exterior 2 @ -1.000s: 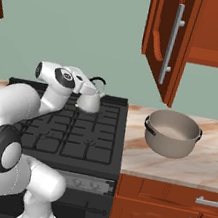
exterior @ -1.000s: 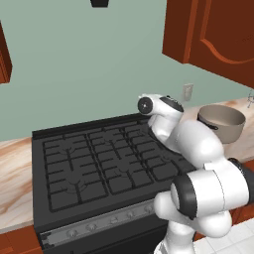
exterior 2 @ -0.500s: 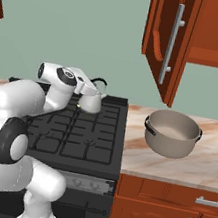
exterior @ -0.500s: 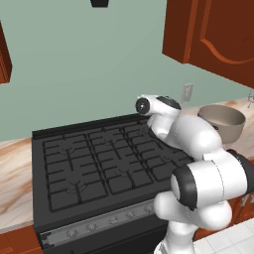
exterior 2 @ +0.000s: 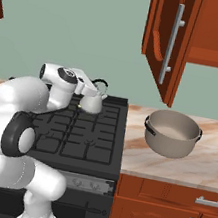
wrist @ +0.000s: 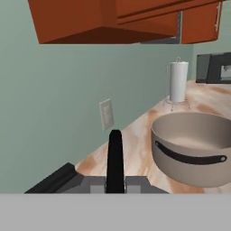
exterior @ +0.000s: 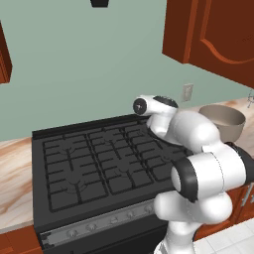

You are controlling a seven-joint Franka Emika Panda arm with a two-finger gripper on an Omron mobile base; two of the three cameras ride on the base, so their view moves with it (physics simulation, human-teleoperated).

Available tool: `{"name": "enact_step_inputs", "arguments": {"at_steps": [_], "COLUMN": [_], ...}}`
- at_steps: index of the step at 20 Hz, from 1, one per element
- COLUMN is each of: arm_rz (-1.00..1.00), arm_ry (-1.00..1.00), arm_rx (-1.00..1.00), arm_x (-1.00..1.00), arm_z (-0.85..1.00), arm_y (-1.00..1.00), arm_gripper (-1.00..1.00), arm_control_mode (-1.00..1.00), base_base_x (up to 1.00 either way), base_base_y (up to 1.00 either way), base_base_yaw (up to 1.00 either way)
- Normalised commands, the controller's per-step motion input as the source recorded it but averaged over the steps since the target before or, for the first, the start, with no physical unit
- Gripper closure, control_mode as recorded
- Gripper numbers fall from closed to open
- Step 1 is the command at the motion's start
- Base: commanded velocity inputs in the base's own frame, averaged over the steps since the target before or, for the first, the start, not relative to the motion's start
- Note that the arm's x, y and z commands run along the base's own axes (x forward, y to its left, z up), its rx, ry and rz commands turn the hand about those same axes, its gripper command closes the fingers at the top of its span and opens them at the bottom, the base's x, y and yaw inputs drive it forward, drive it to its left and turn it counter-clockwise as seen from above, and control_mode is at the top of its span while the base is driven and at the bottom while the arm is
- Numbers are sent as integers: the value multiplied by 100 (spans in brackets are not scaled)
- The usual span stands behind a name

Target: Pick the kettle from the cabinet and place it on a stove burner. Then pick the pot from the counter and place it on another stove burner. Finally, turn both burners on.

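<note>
Pincer (exterior 2: 86, 90) pinching cone-shaped silvery kettle (exterior 2: 92, 101) by thin black handle, over cast-iron stove burners (exterior 2: 84, 132).

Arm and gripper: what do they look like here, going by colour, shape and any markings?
The arm is glossy white, built of rounded bulbous segments with dark grey or black bands and caps at the joints. No cables or markings are visible. The gripper shows in the hand view as slim black finger tips on a grey mount.

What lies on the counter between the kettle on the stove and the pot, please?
Nothing stands there. In the right base view, between the kettle and the pot come only the range's right edge and a bare strip of counter.
</note>
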Motion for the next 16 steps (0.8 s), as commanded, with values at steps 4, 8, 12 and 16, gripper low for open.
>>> {"name": "enact_step_inputs", "arguments": {"at_steps": [4, 8, 12, 16], "arm_rz": [-3, -3, -2, -2], "arm_ry": [-1, -1, 0, 0], "arm_rx": [0, 0, 0, 0], "arm_x": [10, 11, 9, 9], "arm_z": [-4, -6, -8, -10], "arm_y": [0, 0, 0, 0], "arm_gripper": [100, 100, 100, 100], "arm_control_mode": [-100, -100, -100, -100], "base_base_x": [0, 0, 0, 0], "base_base_y": [0, 0, 0, 0], "base_base_yaw": [0, 0, 0, 0]}}
